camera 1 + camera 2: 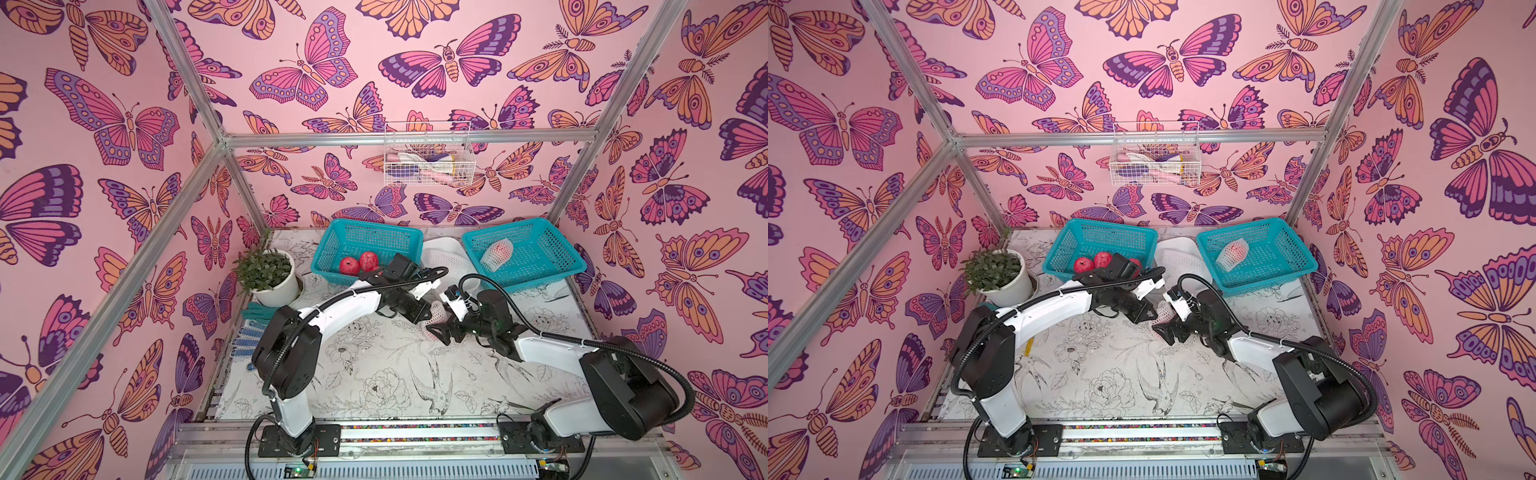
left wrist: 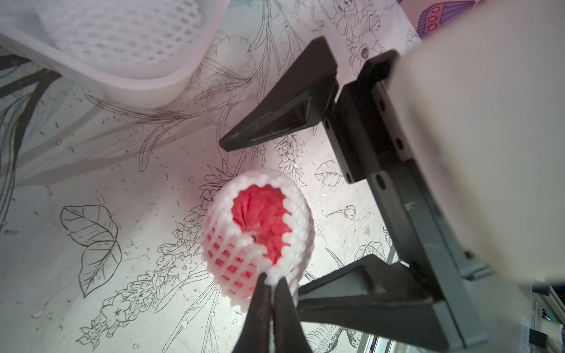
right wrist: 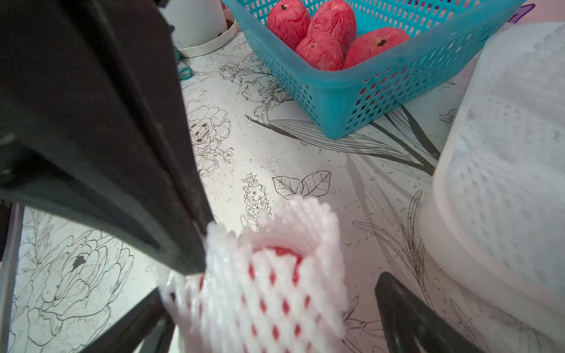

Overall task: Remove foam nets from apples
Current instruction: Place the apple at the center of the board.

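A red apple [image 2: 260, 211] wrapped in a white foam net [image 2: 295, 198] sits at mid-table, and it also shows in both top views [image 1: 436, 315] [image 1: 1162, 319]. My left gripper [image 2: 273, 279] is shut, pinching the net's rim at its open end. My right gripper [image 3: 272, 311] stands open, one finger on each side of the netted apple, with the net [image 3: 275, 290] between them. Several bare red apples [image 3: 321, 52] lie in the left teal basket [image 1: 332, 249]. Another netted apple [image 1: 496, 253] lies in the right teal basket [image 1: 540, 249].
A white tray [image 1: 444, 257] holding loose foam nets stands between the baskets, close behind both grippers. A potted plant [image 1: 270, 274] and gloves [image 1: 249, 328] sit at the table's left. A wire basket [image 1: 428, 162] hangs on the back wall.
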Robot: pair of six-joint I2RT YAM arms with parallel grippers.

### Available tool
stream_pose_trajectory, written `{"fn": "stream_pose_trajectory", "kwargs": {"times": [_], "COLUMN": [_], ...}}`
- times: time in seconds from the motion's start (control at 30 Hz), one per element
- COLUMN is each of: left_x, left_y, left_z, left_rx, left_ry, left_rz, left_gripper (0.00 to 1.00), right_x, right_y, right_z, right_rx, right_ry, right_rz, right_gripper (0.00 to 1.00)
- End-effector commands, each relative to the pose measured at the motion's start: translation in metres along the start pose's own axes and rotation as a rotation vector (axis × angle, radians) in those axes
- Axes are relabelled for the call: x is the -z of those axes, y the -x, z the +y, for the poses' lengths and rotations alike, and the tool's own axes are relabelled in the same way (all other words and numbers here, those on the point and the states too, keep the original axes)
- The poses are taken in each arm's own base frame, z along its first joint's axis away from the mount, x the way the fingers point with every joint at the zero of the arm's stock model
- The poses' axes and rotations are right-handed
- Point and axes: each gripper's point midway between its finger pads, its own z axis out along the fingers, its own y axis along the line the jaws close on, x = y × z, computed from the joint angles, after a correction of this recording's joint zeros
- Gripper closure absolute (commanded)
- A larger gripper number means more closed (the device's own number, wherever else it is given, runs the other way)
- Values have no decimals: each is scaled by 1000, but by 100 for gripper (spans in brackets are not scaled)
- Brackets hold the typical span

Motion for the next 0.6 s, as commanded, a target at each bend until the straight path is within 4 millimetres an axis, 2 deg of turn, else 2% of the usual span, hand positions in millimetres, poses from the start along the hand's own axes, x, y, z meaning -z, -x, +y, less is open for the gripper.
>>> {"fn": "stream_pose_trajectory", "kwargs": {"times": [0.0,0.2,0.37,0.57], "left_x": [-6,-8,-5,-4], "left_y": [-7,-14,-15,-14], "left_z": [3,0,-4,-8], "left_rx": [-19,-15,-25,-47], "left_ry": [6,-6,-17,-30], "left_rz": [9,5,-9,-14], "left_gripper": [100,100,100,100], "right_x": [3,5,0,-9], "right_y": [5,-5,-4,0], "right_z": [9,15,18,18], "right_rx": [44,55,57,64], "right_ry": [31,63,99,128], "right_rz": [-28,1,20,27], "right_gripper": [1,1,0,6]}}
